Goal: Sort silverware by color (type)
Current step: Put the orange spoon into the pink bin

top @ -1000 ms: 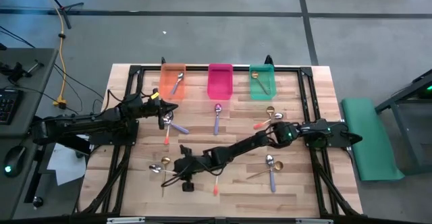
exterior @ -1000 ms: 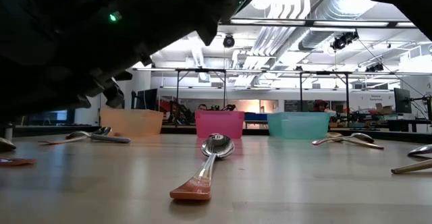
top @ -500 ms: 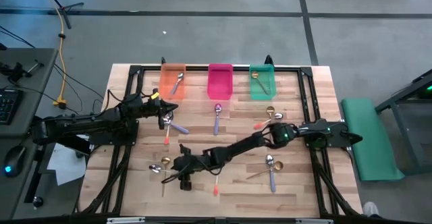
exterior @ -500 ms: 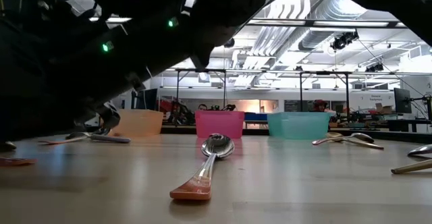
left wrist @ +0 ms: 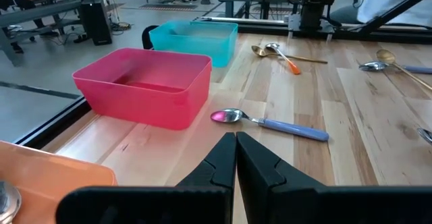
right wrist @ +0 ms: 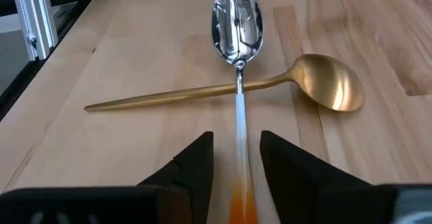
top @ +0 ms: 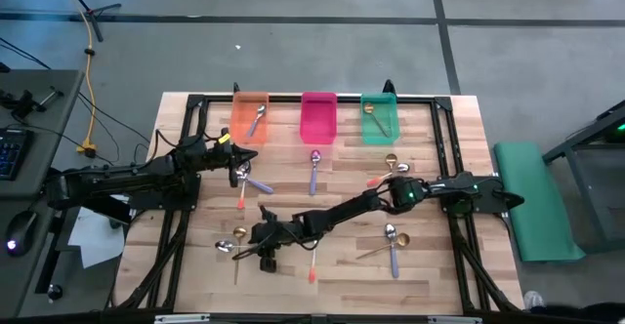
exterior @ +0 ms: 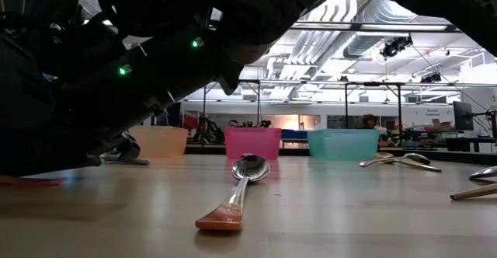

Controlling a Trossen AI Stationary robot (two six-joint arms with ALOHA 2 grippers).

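Here the right gripper (right wrist: 236,160) sits low over the front-left part of the pale, grain-streaked wooden bench (top: 439,275), its two dark wedge-shaped fingers (right wrist: 192,166) parted, one on each side of the slim handle of an orange-handled spoon (right wrist: 237,62) without pinching it. That spoon's polished oval bowl mirrors the ceiling, and its stem lies across the thin tapering handle of a matte gold spoon (right wrist: 324,82), the two crossing. The left gripper (left wrist: 235,158) hovers near the translucent orange bin (top: 250,117), its fingers clenched together on nothing. Just ahead of it a purple-handled spoon (left wrist: 270,122) lies flat beside the glossy pink bin (left wrist: 145,86), with the teal bin (left wrist: 196,40) beyond. Other spoons are scattered over the right half of the bench.
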